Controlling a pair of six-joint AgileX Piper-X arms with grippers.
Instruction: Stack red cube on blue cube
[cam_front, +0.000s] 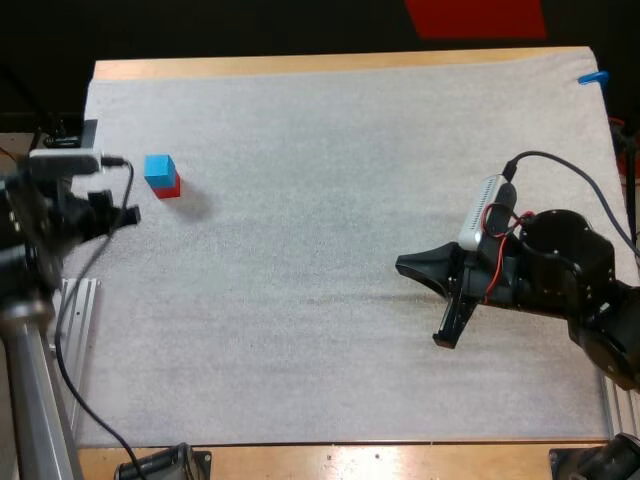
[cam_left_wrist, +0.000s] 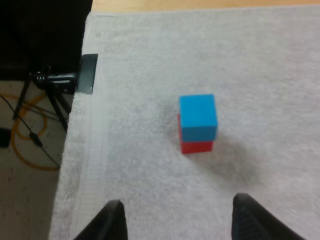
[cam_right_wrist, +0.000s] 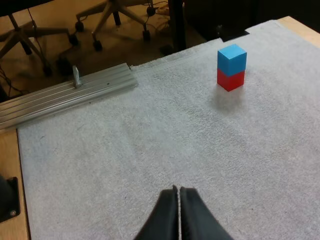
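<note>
The red cube (cam_left_wrist: 197, 146) lies under the blue cube (cam_left_wrist: 198, 116), on the white mat (cam_front: 330, 180) at the far left of the bench (cam_front: 300, 65). The left gripper (cam_left_wrist: 178, 201) is near this stack, its fingers apart. The right gripper (cam_right_wrist: 178, 192) is well apart from it, fingers together on nothing.

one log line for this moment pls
cubes: small blue cube atop small red cube, reverse of task | left gripper: open, facing them | right gripper: shut on nothing, over white mat
</note>
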